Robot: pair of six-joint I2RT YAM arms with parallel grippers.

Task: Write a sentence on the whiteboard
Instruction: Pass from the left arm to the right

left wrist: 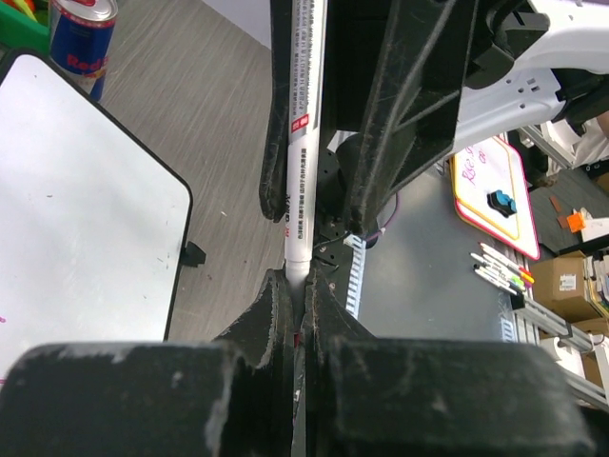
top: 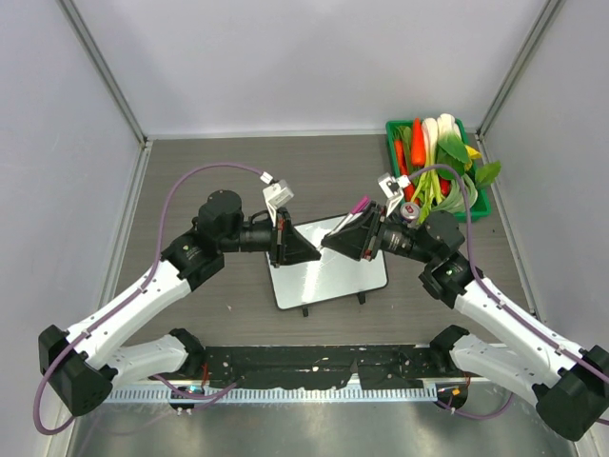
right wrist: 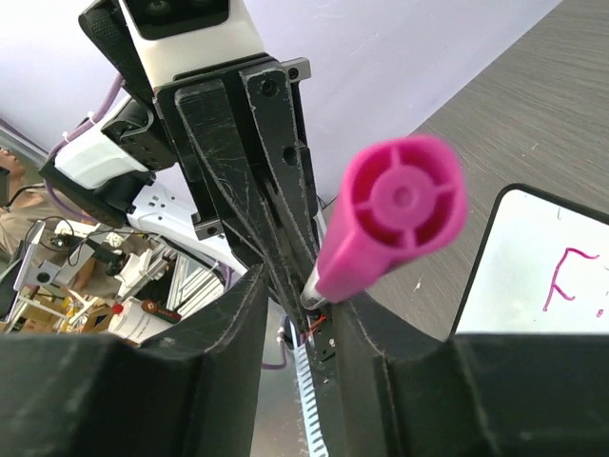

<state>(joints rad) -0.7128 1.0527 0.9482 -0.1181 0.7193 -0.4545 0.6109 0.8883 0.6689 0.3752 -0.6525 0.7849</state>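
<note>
Over the whiteboard (top: 333,276), the left gripper (left wrist: 297,290) is clamped tight on the white barrel of a marker (left wrist: 301,143). The marker's pink cap (right wrist: 395,214) sticks out beyond the fingers of the right gripper (right wrist: 297,305); they are closing around the barrel but do not grip it yet. The whiteboard lies on the table (top: 209,162) between the two arms, and of the sentence (right wrist: 569,278) only a pink F shows. A green basket (top: 487,202) of vegetables stands in the far right corner.
</note>
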